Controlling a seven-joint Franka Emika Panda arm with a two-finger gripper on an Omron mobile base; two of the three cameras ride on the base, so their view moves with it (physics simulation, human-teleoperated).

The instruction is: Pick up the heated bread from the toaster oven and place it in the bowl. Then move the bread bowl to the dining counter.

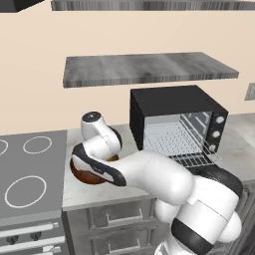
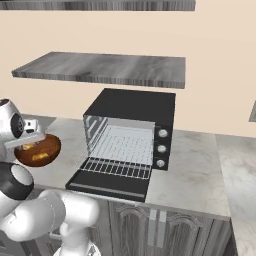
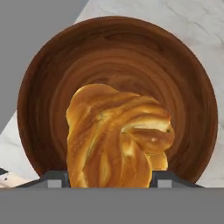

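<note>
The heated bread (image 3: 118,135), a twisted golden bun with browned folds, sits between my gripper's (image 3: 111,180) two fingertips, and the gripper is shut on it. Right below it is the bowl (image 3: 131,57), dark brown and glossy, its round inside spread out under the bun. The bowl (image 1: 79,173) stands on the worktop left of the toaster oven (image 1: 169,102), half hidden by my forearm. From the right side the bowl (image 2: 42,152) shows under my hand. The black toaster oven (image 2: 135,107) has its door (image 2: 107,186) dropped open and its wire rack (image 2: 117,167) pulled out and bare.
A stove top (image 1: 30,169) with white rings lies left of the bowl. A grey shelf (image 1: 144,67) hangs above the oven. Marbled worktop (image 2: 195,170) stretches to the right of the oven, with cupboard doors below the front edge.
</note>
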